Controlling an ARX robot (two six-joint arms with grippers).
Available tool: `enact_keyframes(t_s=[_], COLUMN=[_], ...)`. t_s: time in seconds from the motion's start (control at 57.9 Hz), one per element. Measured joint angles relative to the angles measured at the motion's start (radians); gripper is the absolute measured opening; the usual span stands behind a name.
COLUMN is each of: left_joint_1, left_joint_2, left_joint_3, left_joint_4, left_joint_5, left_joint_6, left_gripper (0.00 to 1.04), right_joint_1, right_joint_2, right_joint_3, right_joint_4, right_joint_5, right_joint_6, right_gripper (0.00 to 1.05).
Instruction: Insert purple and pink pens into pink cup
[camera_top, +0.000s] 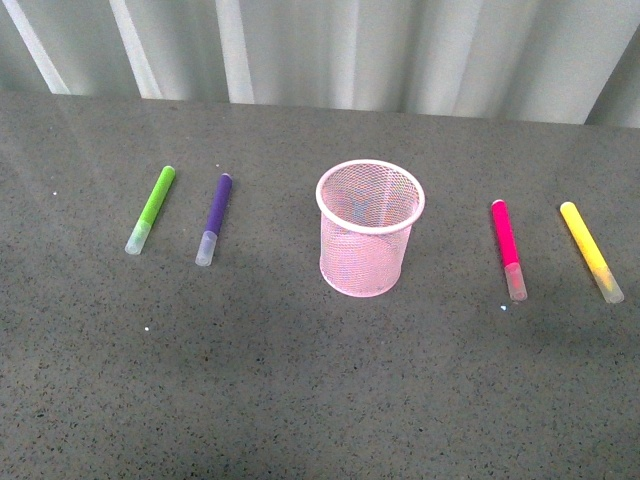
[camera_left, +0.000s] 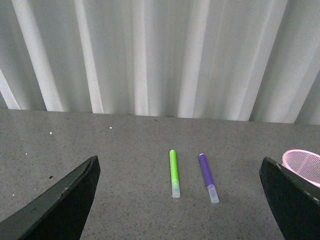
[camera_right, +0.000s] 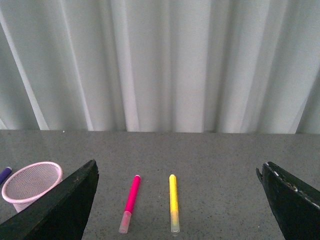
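The pink cup (camera_top: 370, 226) stands upright and empty at the table's middle; its rim shows in the left wrist view (camera_left: 305, 165) and the cup's upper part in the right wrist view (camera_right: 31, 184). The purple pen (camera_top: 215, 218) lies left of it, clear cap toward me, also in the left wrist view (camera_left: 208, 177). The pink pen (camera_top: 507, 247) lies right of the cup, also in the right wrist view (camera_right: 130, 201). Neither arm shows in the front view. My left gripper (camera_left: 182, 210) and right gripper (camera_right: 182, 210) are open, empty, above the table, short of the pens.
A lime green marker (camera_top: 151, 208) lies left of the purple pen. A yellow marker (camera_top: 589, 250) lies right of the pink pen. The grey speckled table (camera_top: 300, 380) ends at a pleated white curtain (camera_top: 400, 50) behind.
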Motion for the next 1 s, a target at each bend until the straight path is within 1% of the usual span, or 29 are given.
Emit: enact_keyframes(t_s=[1.001], left_joint_1=[0.000], left_joint_2=[0.000], left_joint_3=[0.000], left_joint_4=[0.000], left_joint_5=[0.000], left_joint_6=[0.000], left_gripper=[0.98], right_joint_1=[0.000], right_joint_2=[0.000], right_joint_3=[0.000], right_joint_4=[0.000], right_joint_5=[0.000], right_joint_6=[0.000], right_gripper=[0.98])
